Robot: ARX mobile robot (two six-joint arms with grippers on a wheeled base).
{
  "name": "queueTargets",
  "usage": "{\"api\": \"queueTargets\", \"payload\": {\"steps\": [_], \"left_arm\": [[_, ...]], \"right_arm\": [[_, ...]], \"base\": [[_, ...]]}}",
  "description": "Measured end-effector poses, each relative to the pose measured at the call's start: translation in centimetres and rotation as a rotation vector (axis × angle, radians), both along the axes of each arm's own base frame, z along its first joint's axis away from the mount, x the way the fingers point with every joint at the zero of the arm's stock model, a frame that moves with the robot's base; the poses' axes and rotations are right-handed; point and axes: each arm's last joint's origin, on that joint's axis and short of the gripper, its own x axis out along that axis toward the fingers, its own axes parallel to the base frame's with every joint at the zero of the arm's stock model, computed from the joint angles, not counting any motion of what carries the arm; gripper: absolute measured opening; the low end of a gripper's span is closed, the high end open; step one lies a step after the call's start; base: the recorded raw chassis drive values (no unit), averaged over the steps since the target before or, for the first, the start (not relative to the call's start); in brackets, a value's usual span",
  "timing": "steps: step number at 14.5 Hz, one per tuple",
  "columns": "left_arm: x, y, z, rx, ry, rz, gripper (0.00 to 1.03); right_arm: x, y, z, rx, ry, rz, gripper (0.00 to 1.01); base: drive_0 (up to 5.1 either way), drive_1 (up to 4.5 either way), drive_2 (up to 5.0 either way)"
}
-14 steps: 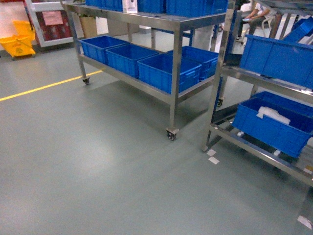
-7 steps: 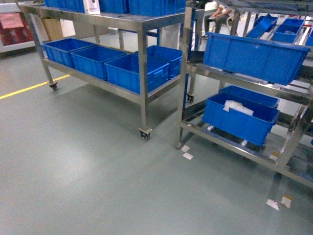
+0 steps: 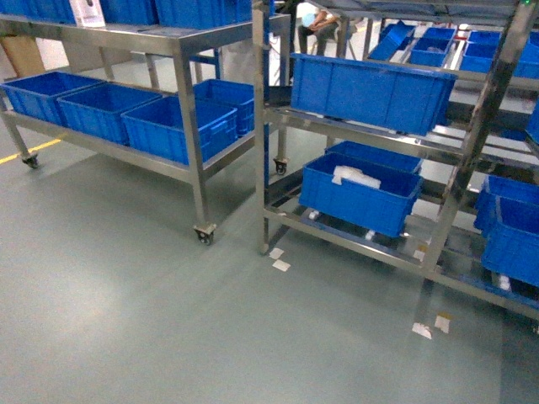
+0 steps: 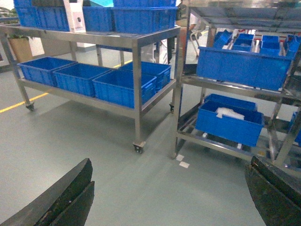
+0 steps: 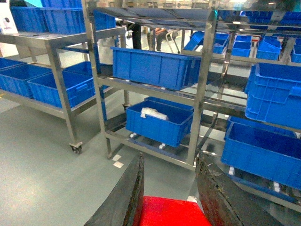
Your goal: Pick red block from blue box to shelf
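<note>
red block (image 5: 171,212) sits clamped between the two dark fingers of the right gripper (image 5: 170,190), at the bottom edge of the right wrist view; glossy bright red, flat face showing, stud not visible from this angle; held off the floor, well short of the shelf (image 5: 203,89); left gripper (image 4: 164,197) jaws spread wide apart, nothing between them, only the two dark finger ends in the bottom corners of the left wrist view; neither gripper shows in the head view.

shelf is a stainless multi-tier rack, shiny uprights and rails; head view shows one big dark blue crate (image 3: 370,88) on its middle tier, one below (image 3: 360,192) holding something white (image 3: 355,177), two more partly cut off at the right edge; several small blue bins on the rack behind, too crowded to count.

wheeled steel table (image 3: 181,50) to the left of the shelf; four blue crates on its lower level, three in front and one behind; scraps of white paper (image 3: 277,258) on the grey floor (image 3: 126,320) by the shelf foot; one yellow line (image 3: 17,154) at far left; a seated person (image 3: 320,21) partly visible behind the racks.
</note>
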Motion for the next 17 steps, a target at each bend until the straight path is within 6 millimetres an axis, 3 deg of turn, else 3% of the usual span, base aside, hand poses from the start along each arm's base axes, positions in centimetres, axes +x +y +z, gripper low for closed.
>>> {"api": "queueTargets", "payload": {"steps": [17], "left_arm": [[0.00, 0.00, 0.00, 0.000, 0.000, 0.000, 0.98]], "right_arm": [[0.00, 0.00, 0.00, 0.000, 0.000, 0.000, 0.28]], "base": [[-1.5, -1.49, -1.5]]}}
